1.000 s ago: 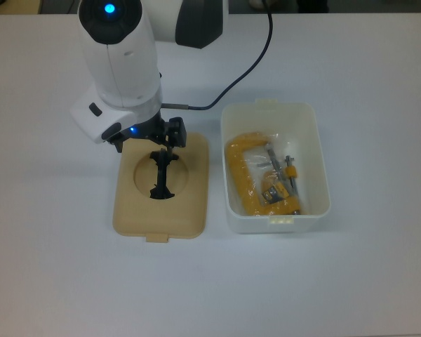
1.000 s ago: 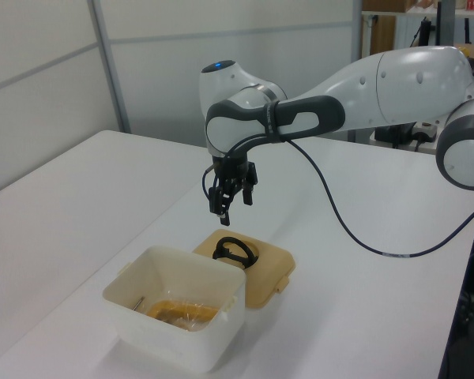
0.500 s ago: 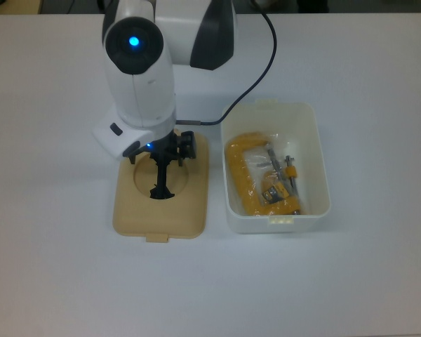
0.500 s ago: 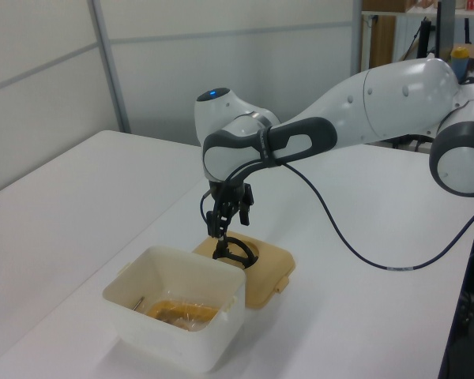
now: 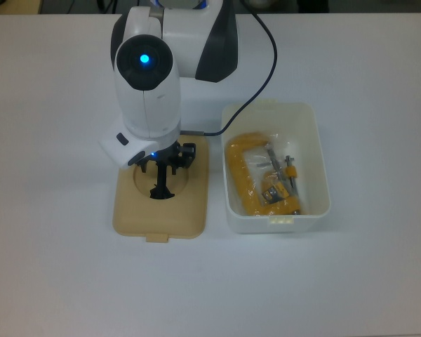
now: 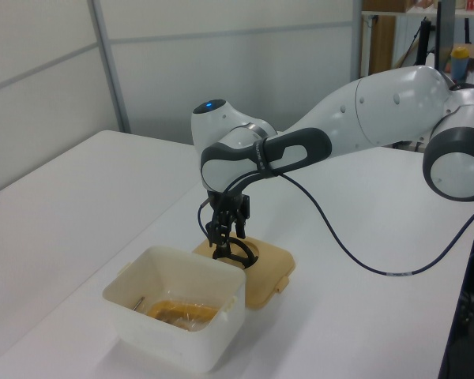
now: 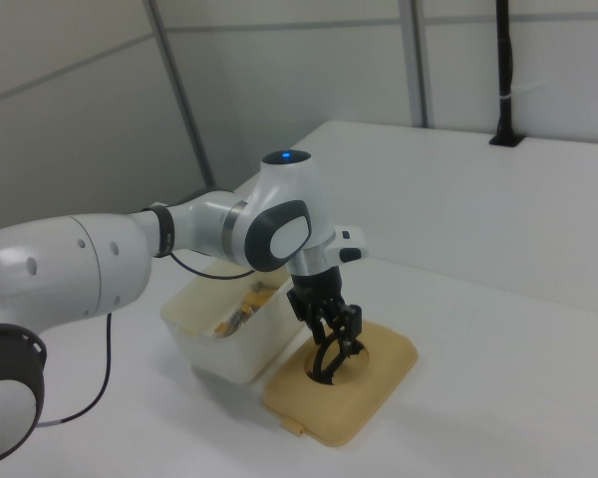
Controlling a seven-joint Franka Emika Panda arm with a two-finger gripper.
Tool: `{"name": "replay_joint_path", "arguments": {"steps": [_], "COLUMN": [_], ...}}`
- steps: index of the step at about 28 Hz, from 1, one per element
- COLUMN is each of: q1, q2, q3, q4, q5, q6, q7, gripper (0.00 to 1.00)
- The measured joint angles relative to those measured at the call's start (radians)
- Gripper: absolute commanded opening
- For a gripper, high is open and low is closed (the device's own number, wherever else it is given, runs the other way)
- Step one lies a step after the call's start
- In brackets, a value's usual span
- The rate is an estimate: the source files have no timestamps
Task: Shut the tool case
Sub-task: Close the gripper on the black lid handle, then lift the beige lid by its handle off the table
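Note:
The tool case's white box (image 5: 316, 161) stands uncovered on the table, holding a bagged yellow clamp (image 5: 252, 179). Its tan lid (image 5: 193, 203) lies flat beside it, on the top view's left, with a black handle (image 5: 161, 188) standing up in the round recess. My gripper (image 5: 165, 166) is low over the lid, open, its fingers on either side of the handle's top end. In the left view the gripper (image 6: 225, 235) hangs just behind the box (image 6: 174, 308), above the lid (image 6: 268, 264). The right view shows the gripper (image 7: 337, 334) at the handle (image 7: 324, 368).
A black cable (image 5: 263, 63) loops from the arm over the table behind the box. White table surface surrounds the lid and the box on all sides. Wall panels stand behind the table in the side views.
My gripper has come down and slightly toward the top view's right, from above the lid's far edge to the handle's top. The lid and box have not moved.

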Motion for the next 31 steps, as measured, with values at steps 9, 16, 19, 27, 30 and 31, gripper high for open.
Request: {"name": "replay_joint_path", "arguments": {"steps": [9, 16, 19, 27, 30, 31], "q1": [0.002, 0.002, 0.002, -0.007, -0.012, -0.014], "q2": [0.000, -0.002, -0.012, -0.074, -0.101, -0.107], "q3": [0.000, 0.000, 0.000, -0.002, -0.003, -0.004], "q4": [0.001, 0.004, 0.007, 0.011, 0.018, 0.023], "q5": [0.000, 0.000, 0.000, 0.000, 0.000, 0.000], "q6": [0.001, 0.001, 0.001, -0.016, -0.055, -0.068], "q7": [0.031, 0.035, 0.035, 0.035, 0.035, 0.035], "gripper": [0.00, 0.00, 0.00, 0.00, 0.00, 0.00]}}
